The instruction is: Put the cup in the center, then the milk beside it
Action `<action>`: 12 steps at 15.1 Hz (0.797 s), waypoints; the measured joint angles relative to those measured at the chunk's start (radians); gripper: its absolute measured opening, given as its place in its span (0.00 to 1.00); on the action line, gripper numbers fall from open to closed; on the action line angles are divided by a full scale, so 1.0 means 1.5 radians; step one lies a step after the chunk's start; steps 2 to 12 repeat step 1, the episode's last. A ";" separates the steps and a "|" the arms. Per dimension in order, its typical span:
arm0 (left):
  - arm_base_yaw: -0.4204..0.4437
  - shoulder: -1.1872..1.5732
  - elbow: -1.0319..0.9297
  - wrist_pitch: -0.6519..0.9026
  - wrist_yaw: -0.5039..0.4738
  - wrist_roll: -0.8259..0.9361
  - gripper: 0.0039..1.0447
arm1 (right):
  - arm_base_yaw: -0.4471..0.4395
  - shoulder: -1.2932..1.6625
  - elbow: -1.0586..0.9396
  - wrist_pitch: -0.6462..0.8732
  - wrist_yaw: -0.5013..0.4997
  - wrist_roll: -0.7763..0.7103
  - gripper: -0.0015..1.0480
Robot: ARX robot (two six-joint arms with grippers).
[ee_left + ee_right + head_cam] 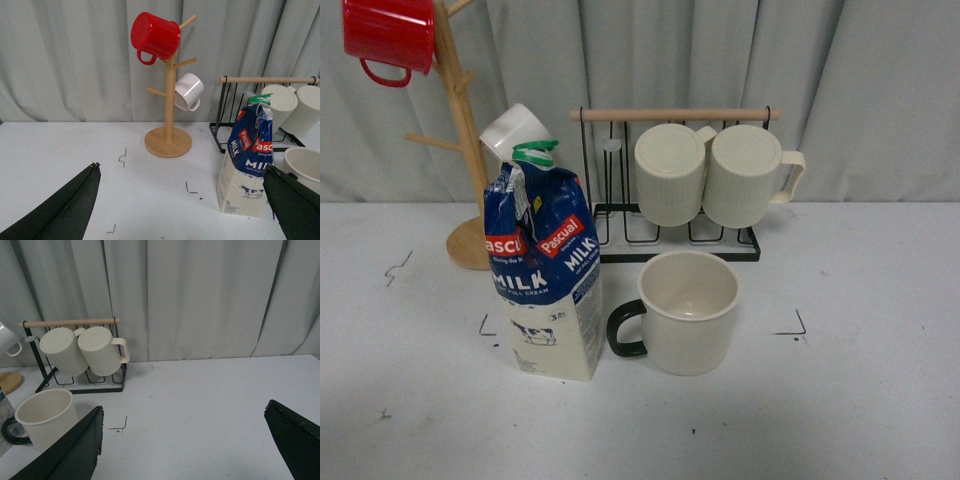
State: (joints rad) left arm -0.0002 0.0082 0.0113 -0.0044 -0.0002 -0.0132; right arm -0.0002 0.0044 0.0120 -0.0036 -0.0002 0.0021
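The cup point(688, 312), cream with a black loop handle, stands upright on the white table between the corner marks, its handle pointing at the milk. The milk point(546, 270), a blue and cream carton with a green cap, stands upright just left of the cup, close to its handle. Both show in the left wrist view, the milk point(246, 170) and the cup's rim point(305, 166). The cup also shows in the right wrist view point(46, 418). My left gripper point(182, 172) is open and empty, back from the milk. My right gripper point(182, 415) is open and empty, right of the cup. Neither arm shows in the front view.
A black wire rack point(670, 235) with a wooden bar holds two ribbed cream mugs point(715, 172) behind the cup. A wooden mug tree point(465, 150) at the back left carries a red mug point(388, 35) and a small white cup point(515, 130). A grey curtain hangs behind.
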 joint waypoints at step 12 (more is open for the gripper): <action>0.000 0.000 0.000 0.000 0.000 0.000 0.94 | 0.000 0.000 0.000 0.000 0.000 0.000 0.94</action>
